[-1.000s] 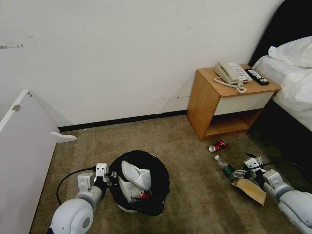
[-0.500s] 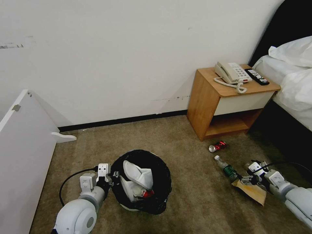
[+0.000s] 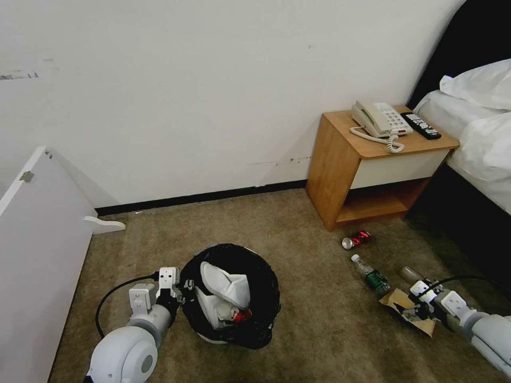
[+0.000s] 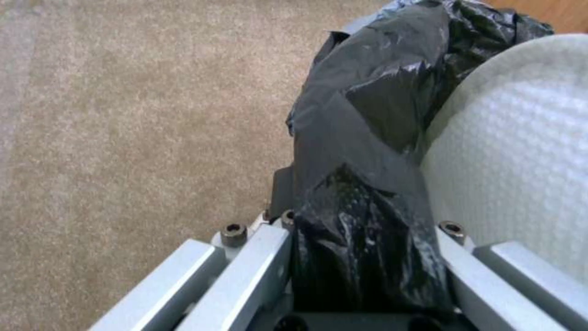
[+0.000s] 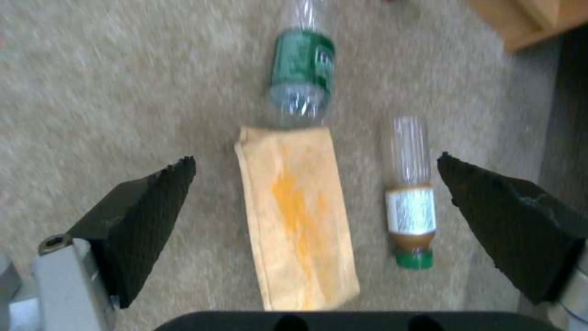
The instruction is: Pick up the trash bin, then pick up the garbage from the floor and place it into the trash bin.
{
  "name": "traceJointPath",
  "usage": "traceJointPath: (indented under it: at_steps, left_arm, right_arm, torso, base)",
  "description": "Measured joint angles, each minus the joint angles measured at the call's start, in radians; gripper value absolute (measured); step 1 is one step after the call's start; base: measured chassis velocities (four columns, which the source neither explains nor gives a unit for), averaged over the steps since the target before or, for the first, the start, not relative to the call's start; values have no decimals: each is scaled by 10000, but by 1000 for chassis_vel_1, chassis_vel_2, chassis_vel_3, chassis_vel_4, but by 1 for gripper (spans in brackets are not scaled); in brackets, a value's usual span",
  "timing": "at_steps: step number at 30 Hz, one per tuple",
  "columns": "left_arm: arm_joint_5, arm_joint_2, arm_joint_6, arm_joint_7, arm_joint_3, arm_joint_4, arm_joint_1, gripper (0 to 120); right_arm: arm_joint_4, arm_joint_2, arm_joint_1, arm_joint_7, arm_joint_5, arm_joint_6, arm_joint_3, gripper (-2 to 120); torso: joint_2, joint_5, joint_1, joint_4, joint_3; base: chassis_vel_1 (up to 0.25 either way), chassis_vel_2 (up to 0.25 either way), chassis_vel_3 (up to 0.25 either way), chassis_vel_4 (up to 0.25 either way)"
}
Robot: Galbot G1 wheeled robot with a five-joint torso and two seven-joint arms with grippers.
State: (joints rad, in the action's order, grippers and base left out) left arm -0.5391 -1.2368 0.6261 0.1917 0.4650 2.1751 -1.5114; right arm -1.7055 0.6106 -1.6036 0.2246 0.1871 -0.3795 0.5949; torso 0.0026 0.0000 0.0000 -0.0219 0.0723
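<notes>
L claw (image 3: pixel 178 295) is clamped on the rim of the trash bin (image 3: pixel 263 298), pinching black liner (image 4: pixel 361 184) plus plastic wall; bin sits on the carpet (image 3: pixel 298 234) mid-room w/ a white slipper (image 3: pixel 226 287) and a bit of red litter already inside. R claw (image 5: pixel 315 207) hangs low over the floor near the bed (image 3: pixel 479 138), jaws spread wide, holding nothing, straddling the brown paper bag (image 5: pixel 297 216). Bag lies flat: light, limp, prob. slides on carpet, so I'd judge an edge pinch or a crumple-grab works better than a flat press. Just beside it lies a small bottle w/ white label and green cap (image 5: pixel 410 202), also between the jaws, so a close could catch both or knock the bottle rolling. Green-labelled bottle (image 5: pixel 303 69) touches the bag's far end; clear, round, light, likely slippery, best taken across the body. Red can (image 3: pixel 357 239) lies farther off by the nightstand (image 3: pixel 340 165), dented-looking, light. Nightstand surface carries a phone (image 3: pixel 379 119) and remote (image 3: pixel 420 125), not trash. White panel (image 3: pixel 37 250) leans at the robot's L, well apart from the bin. Obstacles: bed frame close to the R arm, nightstand leg near the can.
</notes>
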Motion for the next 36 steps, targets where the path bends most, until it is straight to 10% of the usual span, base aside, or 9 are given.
traceJointPath:
  at_steps: [36]
  left_arm:
    - [50, 42, -145, -15, -81, -69, -46, 4]
  right_arm:
    - [3178, 2062, 1388, -235, -1829, 1308, -820, 100]
  torso:
    - [1, -1, 0, -1, 0]
  base:
    - [0, 0, 0, 0]
